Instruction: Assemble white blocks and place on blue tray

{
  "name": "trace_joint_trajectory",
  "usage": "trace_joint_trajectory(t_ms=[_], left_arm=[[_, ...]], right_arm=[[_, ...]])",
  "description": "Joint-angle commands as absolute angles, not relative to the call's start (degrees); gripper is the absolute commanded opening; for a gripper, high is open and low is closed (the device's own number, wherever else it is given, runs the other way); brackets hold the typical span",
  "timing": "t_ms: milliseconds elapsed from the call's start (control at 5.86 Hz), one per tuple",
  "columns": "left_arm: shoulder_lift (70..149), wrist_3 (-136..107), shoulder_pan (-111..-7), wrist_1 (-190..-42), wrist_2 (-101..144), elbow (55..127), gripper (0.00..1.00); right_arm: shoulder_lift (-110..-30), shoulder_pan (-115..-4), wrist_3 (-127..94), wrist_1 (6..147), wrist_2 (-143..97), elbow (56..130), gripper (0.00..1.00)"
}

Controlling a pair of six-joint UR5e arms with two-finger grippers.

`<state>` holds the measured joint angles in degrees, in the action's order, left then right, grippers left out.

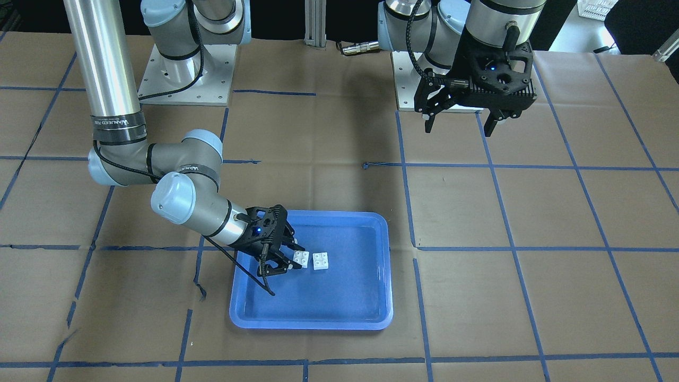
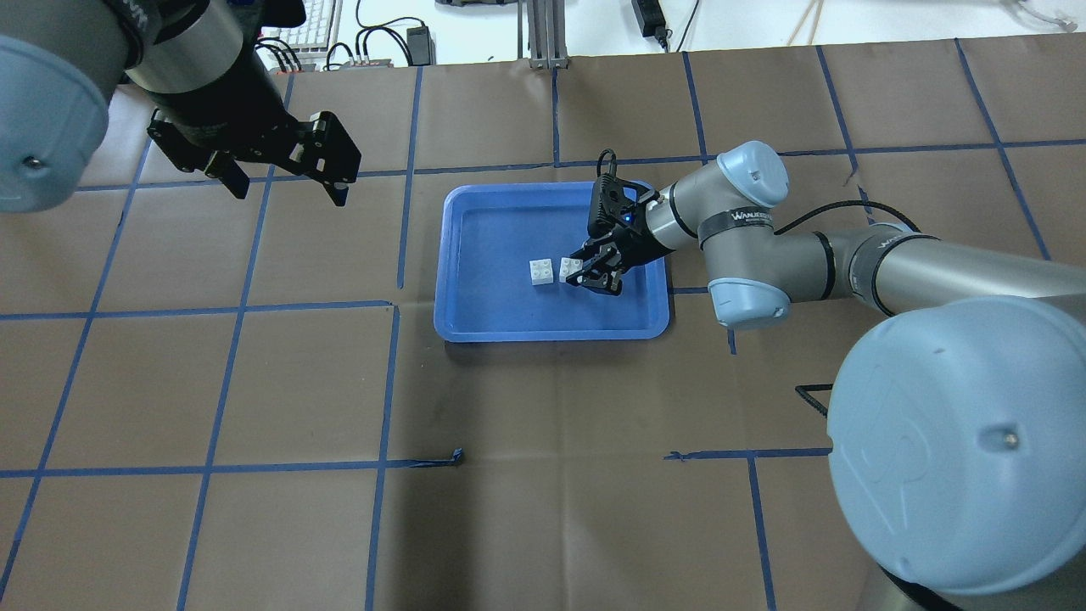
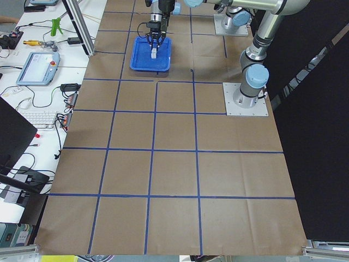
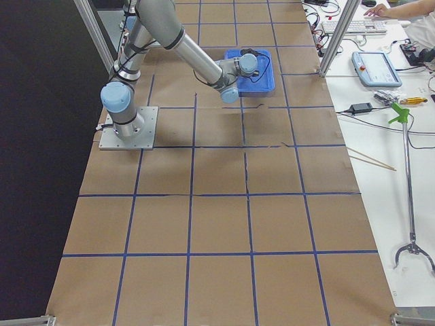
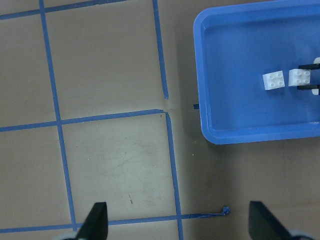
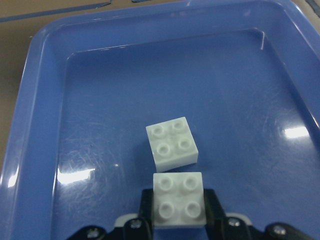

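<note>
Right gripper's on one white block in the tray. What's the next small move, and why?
Probably lift the held block slightly and carry it over the free block. The right gripper grips one; the other lies separate beside it, studs up, on the blue tray, so they aren't joined yet.

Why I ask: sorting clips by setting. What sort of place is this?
Probably a robotics lab: a left arm and right arm bolted to a paper-covered table with a blue tape grid, a keyboard and teach pendant alongside.
</note>
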<state>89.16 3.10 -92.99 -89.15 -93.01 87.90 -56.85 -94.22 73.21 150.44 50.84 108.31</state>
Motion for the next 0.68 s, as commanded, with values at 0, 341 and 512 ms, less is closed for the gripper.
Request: trace_joint_trajectory(t_ms=[0,341,512], left_arm=[[89.1,3.1,-93.1,-89.0,-93.0,88.0,0.99],[88.9,3.0,-93.1,-89.0,-93.2,88.0,0.99],[88.9,3.0,-93.1,-89.0,-93.2,88.0,0.99]], right_arm=[[-56.8,-94.7,73.0,150.9,50.8,108.3,0.27],[-56.8,-95.3,73.2,151.3,50.8,108.2,0.27],[-56.7,-95.3,73.2,151.4,50.8,108.2,0.27]])
